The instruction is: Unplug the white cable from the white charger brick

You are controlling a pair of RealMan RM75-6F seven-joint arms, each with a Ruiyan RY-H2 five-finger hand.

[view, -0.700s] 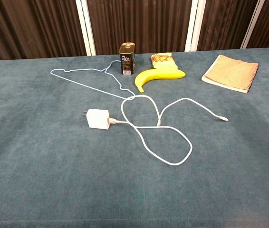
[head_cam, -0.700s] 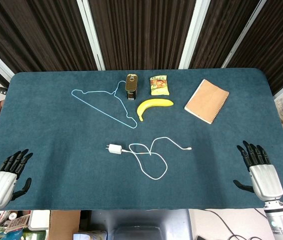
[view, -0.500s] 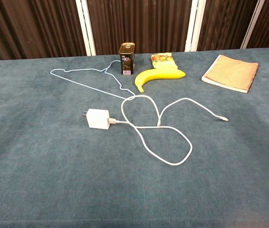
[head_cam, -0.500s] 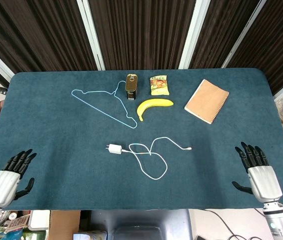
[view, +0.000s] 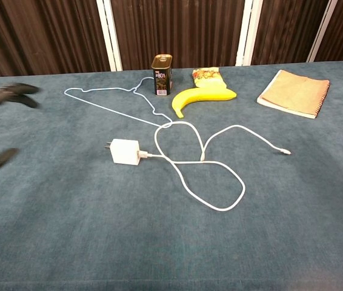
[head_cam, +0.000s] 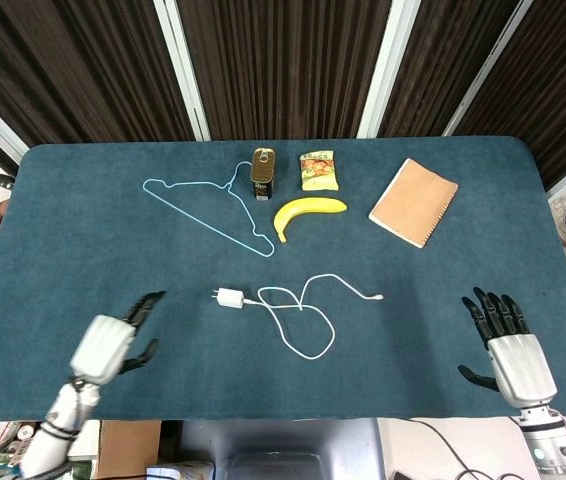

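Note:
The white charger brick [head_cam: 229,298] [view: 125,151] lies flat in the middle of the blue table, prongs to the left. The white cable [head_cam: 301,310] [view: 203,167] is plugged into its right side and loops off to the right, its free end lying loose. My left hand [head_cam: 113,342] hovers over the table left of the brick, fingers spread, holding nothing; in the chest view its dark fingers [view: 5,98] show blurred at the left edge. My right hand [head_cam: 505,344] is at the near right edge, fingers apart and empty, far from the cable.
A light blue wire hanger [head_cam: 210,208] lies behind the brick. Further back stand a small tin can [head_cam: 263,172], a snack packet [head_cam: 318,170] and a banana [head_cam: 306,211]. A brown notebook [head_cam: 414,202] lies at the back right.
My left hand has swung in from the near left corner toward the brick. My right hand has edged slightly left. Brick and cable have not moved.

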